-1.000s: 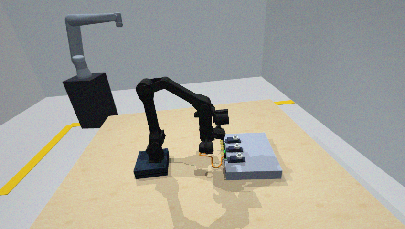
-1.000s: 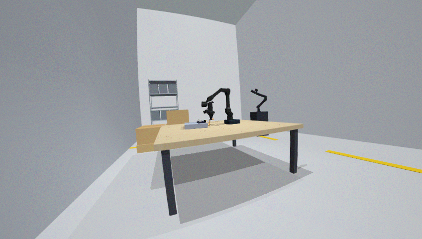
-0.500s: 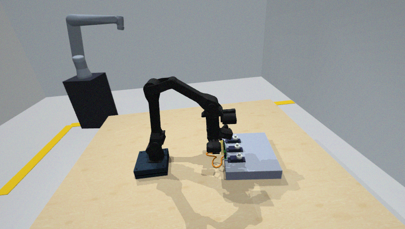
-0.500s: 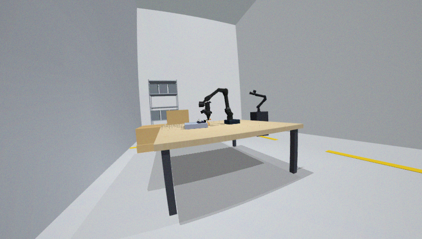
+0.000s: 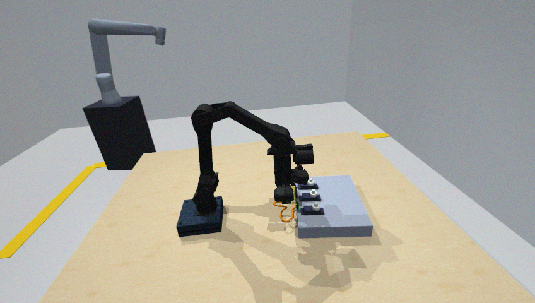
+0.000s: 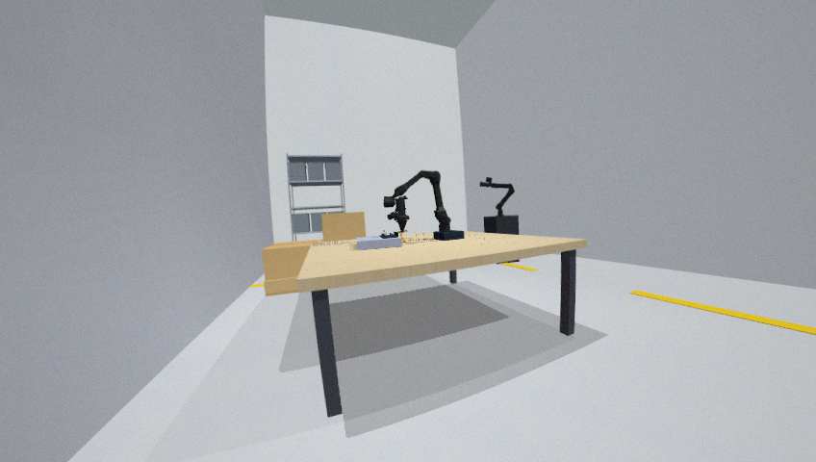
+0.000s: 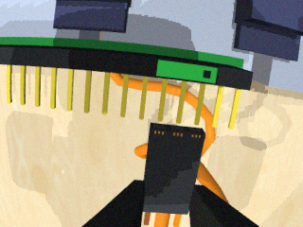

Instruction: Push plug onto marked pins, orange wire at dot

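Observation:
My gripper (image 7: 167, 192) (image 5: 284, 201) (image 6: 402, 229) is shut on the black plug (image 7: 172, 163), with its mouth facing the pin row. The yellow metal pins (image 7: 124, 96) (image 5: 293, 195) stick out from the holder (image 5: 347, 204) (image 6: 378, 243). The green band (image 7: 182, 71) has its dark dot (image 7: 206, 74) at the right end. The plug's front edge lies just short of the marked pins' tips in the wrist view, roughly in line with them and slightly tilted. A brown wire (image 7: 147, 218) leaves it at left, an orange wire (image 7: 177, 219) at right. Height against the pins cannot be told.
The orange lead (image 7: 149, 85) (image 5: 287, 220) loops under the pins and past the plug's right side. Several unmarked pins stand left of the band, two right of it. Three servos (image 5: 314, 211) (image 5: 310, 196) (image 5: 306, 186) sit on the holder. The arm's base (image 5: 199, 219) stands left.

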Robot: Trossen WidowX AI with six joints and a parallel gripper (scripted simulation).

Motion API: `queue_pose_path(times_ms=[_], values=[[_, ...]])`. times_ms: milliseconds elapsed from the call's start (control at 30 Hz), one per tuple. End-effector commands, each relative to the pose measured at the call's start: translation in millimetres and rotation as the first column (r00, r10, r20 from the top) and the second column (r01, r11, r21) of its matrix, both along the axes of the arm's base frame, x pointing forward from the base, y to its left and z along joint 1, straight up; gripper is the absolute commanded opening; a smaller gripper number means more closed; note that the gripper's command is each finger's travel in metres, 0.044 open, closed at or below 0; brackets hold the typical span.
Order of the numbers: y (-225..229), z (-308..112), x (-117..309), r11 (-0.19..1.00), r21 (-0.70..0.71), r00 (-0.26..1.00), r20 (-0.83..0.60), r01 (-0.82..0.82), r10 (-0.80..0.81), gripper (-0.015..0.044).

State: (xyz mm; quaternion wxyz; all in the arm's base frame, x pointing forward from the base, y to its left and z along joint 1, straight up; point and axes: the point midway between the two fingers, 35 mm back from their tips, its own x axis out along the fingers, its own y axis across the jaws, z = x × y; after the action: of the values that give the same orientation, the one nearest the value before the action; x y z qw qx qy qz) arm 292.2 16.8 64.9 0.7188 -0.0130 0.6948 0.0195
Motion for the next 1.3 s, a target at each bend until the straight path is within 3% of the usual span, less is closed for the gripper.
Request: queue_pose_path(times_ms=[0, 1133, 1267], values=[[-1, 0, 0, 1.000, -0.005, 1.000, 0.000, 0.003, -0.003, 0.0000], [-1, 1, 21, 1.000, -0.005, 1.000, 0.002, 0.003, -0.003, 0.0000], [1, -1, 18, 1.000, -0.005, 1.000, 0.001, 0.003, -0.003, 0.0105]])
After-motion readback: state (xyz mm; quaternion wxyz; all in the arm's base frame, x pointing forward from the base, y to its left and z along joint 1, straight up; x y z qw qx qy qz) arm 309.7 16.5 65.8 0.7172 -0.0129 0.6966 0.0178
